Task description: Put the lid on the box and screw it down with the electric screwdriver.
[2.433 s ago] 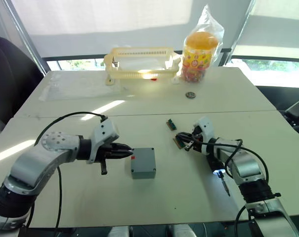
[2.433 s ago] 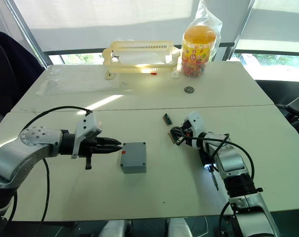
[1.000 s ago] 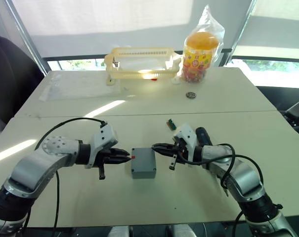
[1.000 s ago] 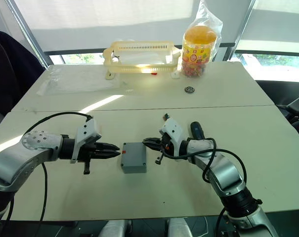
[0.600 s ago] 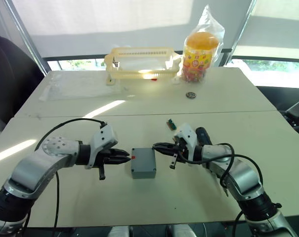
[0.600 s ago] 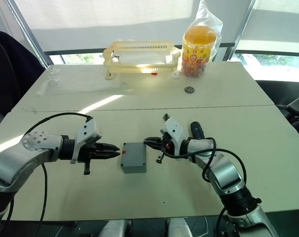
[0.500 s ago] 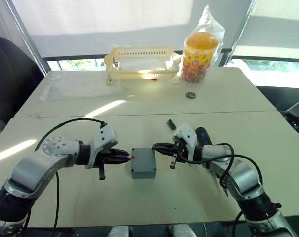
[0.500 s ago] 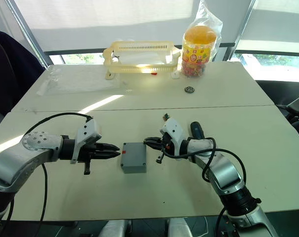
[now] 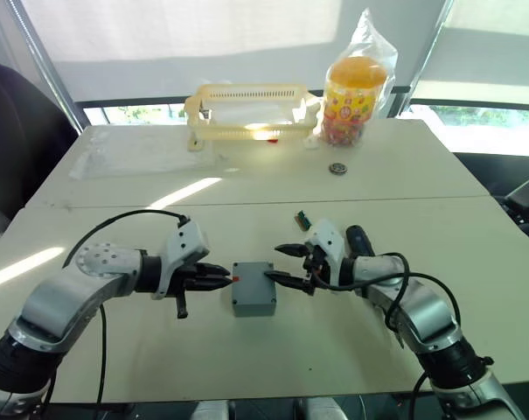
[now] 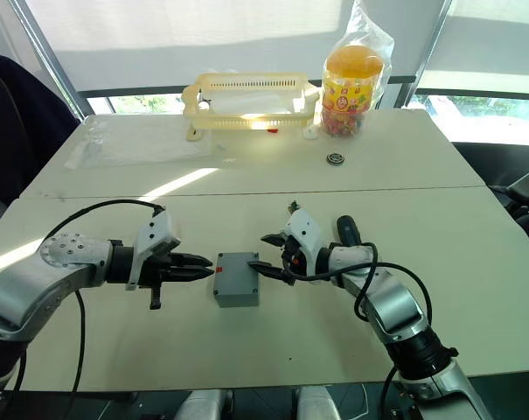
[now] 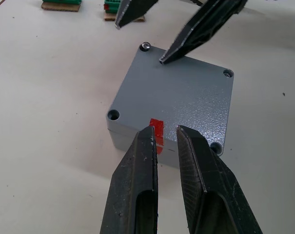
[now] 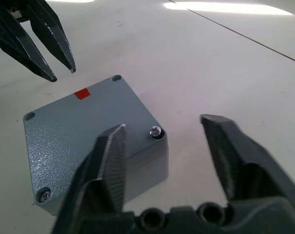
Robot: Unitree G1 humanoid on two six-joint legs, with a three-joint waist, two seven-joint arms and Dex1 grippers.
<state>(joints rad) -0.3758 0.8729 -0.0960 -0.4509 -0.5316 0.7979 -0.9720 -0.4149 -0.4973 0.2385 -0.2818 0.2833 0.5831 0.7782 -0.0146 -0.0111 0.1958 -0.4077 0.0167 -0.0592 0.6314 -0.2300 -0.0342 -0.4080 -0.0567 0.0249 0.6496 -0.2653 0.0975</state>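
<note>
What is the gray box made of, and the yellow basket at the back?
The box looks like hard gray plastic, or maybe painted metal: matte with a fine speckled grain. The basket looks like thin molded plastic, pale yellow, slotted, and glowing a little in the sunlight.

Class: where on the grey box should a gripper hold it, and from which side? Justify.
Grip the box across two opposite flat side walls, coming in level from its right, where the open right gripper is. It sits flat, lid up; parallel walls suit two fingers.
</note>
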